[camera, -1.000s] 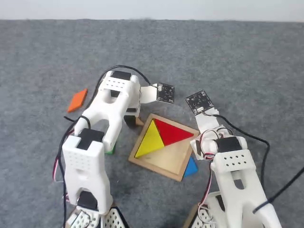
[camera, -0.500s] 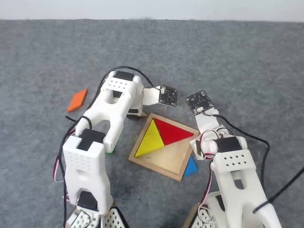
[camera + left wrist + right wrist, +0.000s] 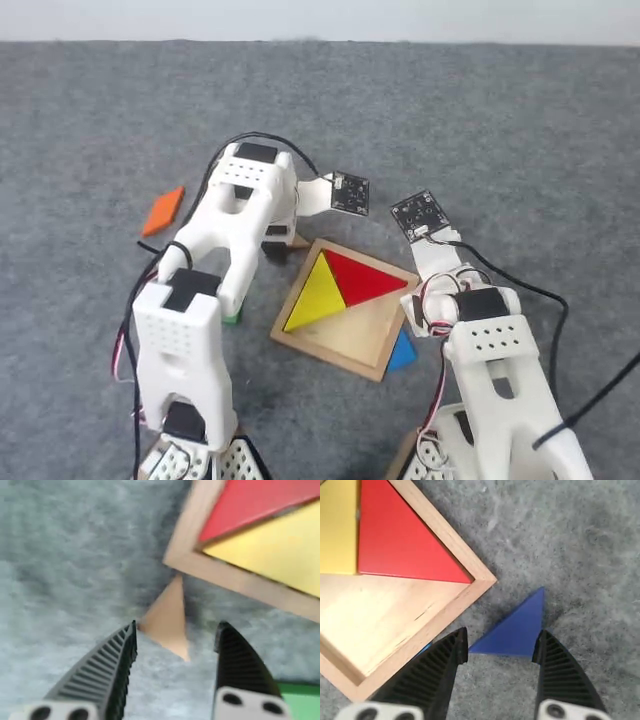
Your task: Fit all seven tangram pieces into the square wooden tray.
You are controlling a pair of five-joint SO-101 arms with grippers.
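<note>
The square wooden tray (image 3: 352,340) holds a red triangle (image 3: 360,278) and a yellow triangle (image 3: 318,293); its other half is bare wood. My left gripper (image 3: 177,626) is open just outside the tray's far-left corner (image 3: 186,560), its fingers on either side of a small tan triangle (image 3: 167,620) lying on the carpet. My right gripper (image 3: 502,632) is open too, and straddles a blue triangle (image 3: 515,627) that lies against the tray's right edge (image 3: 470,592). In the high view another, lighter blue piece (image 3: 402,352) peeks out by the tray's near-right side.
An orange parallelogram (image 3: 163,210) lies alone on the grey carpet at the far left. A green piece (image 3: 232,318) sits under the left arm, and in the left wrist view the green piece (image 3: 300,700) lies close by that gripper. Open carpet stretches behind the arms.
The left arm's wrist rose slightly, staying over the tan triangle. The right arm and the tray pieces have not moved.
</note>
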